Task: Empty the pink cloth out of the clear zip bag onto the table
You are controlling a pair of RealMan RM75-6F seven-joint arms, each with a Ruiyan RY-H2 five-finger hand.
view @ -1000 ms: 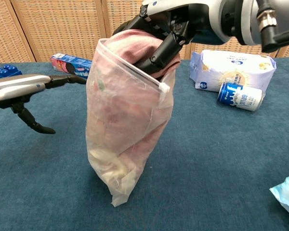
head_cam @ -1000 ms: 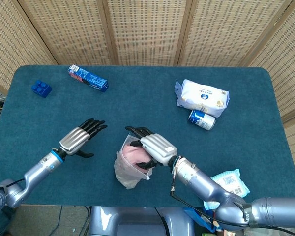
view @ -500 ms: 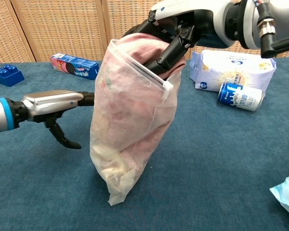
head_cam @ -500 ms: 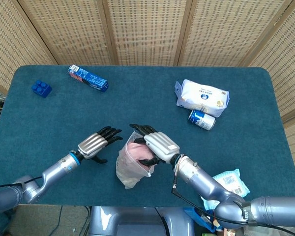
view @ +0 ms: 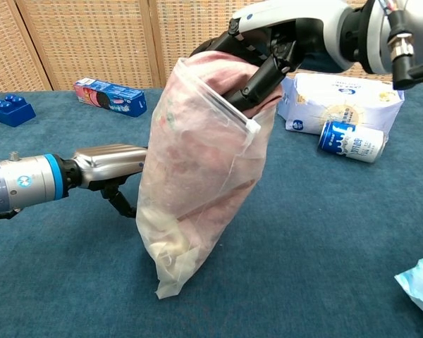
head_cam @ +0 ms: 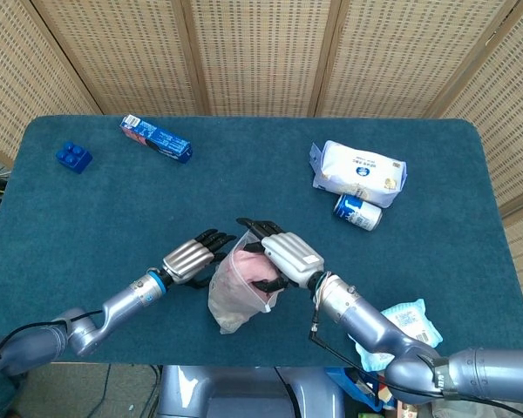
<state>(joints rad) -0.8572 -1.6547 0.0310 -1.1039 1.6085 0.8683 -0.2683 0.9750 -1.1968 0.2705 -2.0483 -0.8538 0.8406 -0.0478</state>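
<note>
Your cloth [view: 197,134] is inside the bag [view: 197,190], bunched pink from the mouth down to the lower half. The bag stands upright near the front middle of the bench [head_cam: 244,192], its bottom corner on the blue surface, its zip edge tilted toward the right side of the chest view.

Your right hand [head_cam: 283,255] holds the bag at the top: its dark fingers [view: 268,67] curl over the open mouth and grip the rim along with the cloth bulging there.

Your left hand [head_cam: 192,257] sits just beside the bag on its left, low over the bench. Its fingers are stretched toward the plastic and holding nothing; in the chest view the fingertips go behind the bag, so you cannot tell whether they touch it.

Farther out: a white packet [head_cam: 362,171] with a can [head_cam: 357,212] just in front of it at the right rear, a wipes pack [head_cam: 410,322] at the right front edge, a blue box [head_cam: 155,138] and a blue brick [head_cam: 73,157] at the left rear.
</note>
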